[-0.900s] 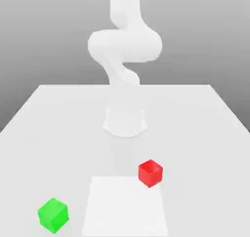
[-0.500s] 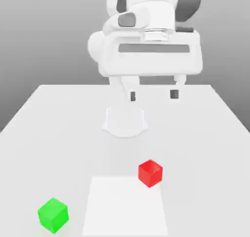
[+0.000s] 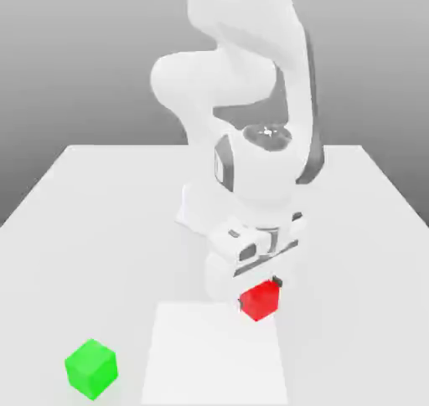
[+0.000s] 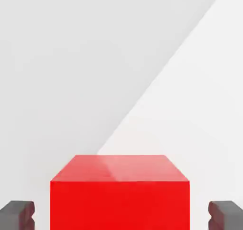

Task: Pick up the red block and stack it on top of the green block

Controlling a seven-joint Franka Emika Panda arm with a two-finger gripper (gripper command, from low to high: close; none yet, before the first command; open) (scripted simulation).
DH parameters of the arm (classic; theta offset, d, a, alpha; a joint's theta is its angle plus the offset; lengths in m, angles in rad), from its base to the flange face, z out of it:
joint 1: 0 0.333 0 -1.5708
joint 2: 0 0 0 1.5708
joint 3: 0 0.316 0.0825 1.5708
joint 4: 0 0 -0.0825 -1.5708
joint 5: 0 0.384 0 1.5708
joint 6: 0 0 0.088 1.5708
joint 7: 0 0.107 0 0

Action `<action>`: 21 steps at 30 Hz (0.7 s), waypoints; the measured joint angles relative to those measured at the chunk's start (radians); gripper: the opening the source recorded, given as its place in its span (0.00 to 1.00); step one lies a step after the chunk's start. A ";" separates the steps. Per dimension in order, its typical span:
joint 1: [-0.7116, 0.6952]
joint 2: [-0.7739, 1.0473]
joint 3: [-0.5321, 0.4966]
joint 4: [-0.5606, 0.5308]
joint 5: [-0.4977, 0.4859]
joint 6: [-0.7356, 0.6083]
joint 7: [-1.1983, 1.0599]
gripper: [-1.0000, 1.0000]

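Note:
The red block [image 3: 260, 300] sits on the white table right of centre, at the corner of a paler square patch. My gripper [image 3: 261, 292] has come down over it, and a dark fingertip [image 3: 276, 283] shows at the block's upper right edge. In the hand view the red block [image 4: 119, 196] lies between the two dark fingers [image 4: 17, 215], and the gripper [image 4: 121, 218] is open, with a gap on either side of it. The block rests on the table. The green block [image 3: 90, 367] stands alone near the front edge on the exterior view's left, well apart from the gripper.
The arm's round white base [image 3: 194, 208] stands on the table behind the red block. A paler square patch [image 3: 214, 354] marks the table [image 3: 67, 228] surface between the two blocks.
The hand has dropped from high above the table down onto the red block, and its fingers are still wide apart. Both blocks lie where they were.

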 joint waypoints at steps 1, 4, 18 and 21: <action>0.000 0.000 0.000 0.000 -0.001 0.000 0.001 0.00; -0.002 0.004 0.002 0.000 -0.003 0.003 0.002 0.00; -0.145 -0.196 -0.092 0.143 0.036 -0.342 0.121 0.00; -0.232 -0.140 -0.142 0.251 0.049 -0.395 0.198 0.00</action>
